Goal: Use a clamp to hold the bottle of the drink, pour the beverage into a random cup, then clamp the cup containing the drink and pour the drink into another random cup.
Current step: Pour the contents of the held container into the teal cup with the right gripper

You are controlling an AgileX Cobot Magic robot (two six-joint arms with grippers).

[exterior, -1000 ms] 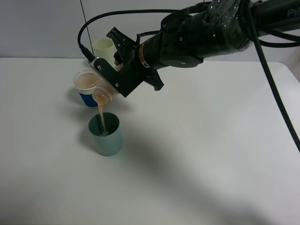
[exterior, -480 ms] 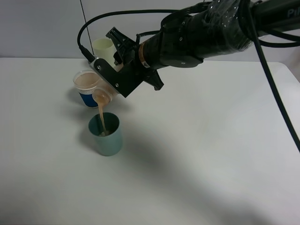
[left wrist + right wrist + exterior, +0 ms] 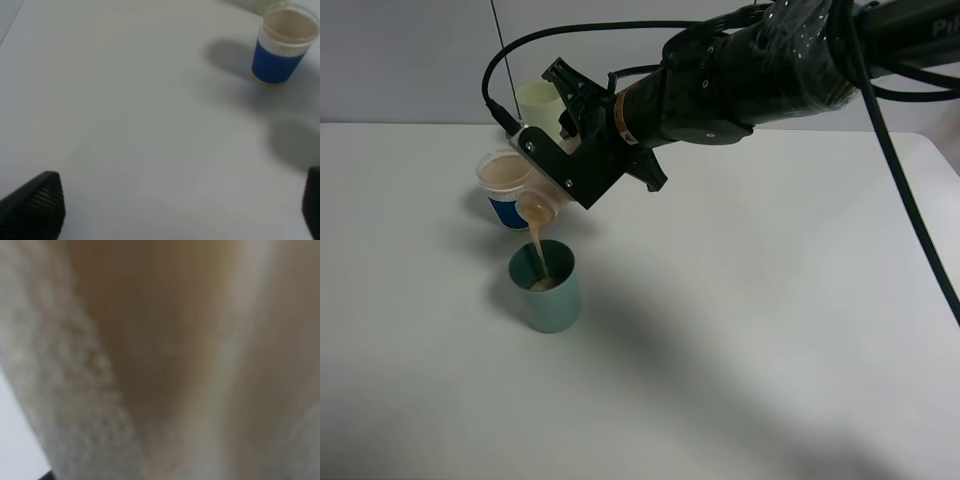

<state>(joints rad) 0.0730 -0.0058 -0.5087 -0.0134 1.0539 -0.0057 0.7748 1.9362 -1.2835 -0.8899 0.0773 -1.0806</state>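
Observation:
My right gripper (image 3: 558, 172) reaches across to the left and is shut on a clear bottle (image 3: 538, 204) of tan drink, tilted mouth down. A thin tan stream falls from the bottle into the teal cup (image 3: 549, 288) right below it. A blue cup with a white rim (image 3: 506, 186), holding tan drink, stands just behind the teal cup and beside the bottle. It also shows in the left wrist view (image 3: 282, 46). The right wrist view is filled by the blurred bottle (image 3: 160, 360). My left gripper (image 3: 172, 212) is open and empty above bare table.
A pale yellow cup (image 3: 540, 102) stands at the back, behind the gripper. The white table (image 3: 770, 330) stretches to the right and front. A black cable (image 3: 910, 200) hangs along the right arm.
The pour goes on. The bottle has tipped very slightly further, and the drink in the teal cup has risen a little. The left arm has not moved.

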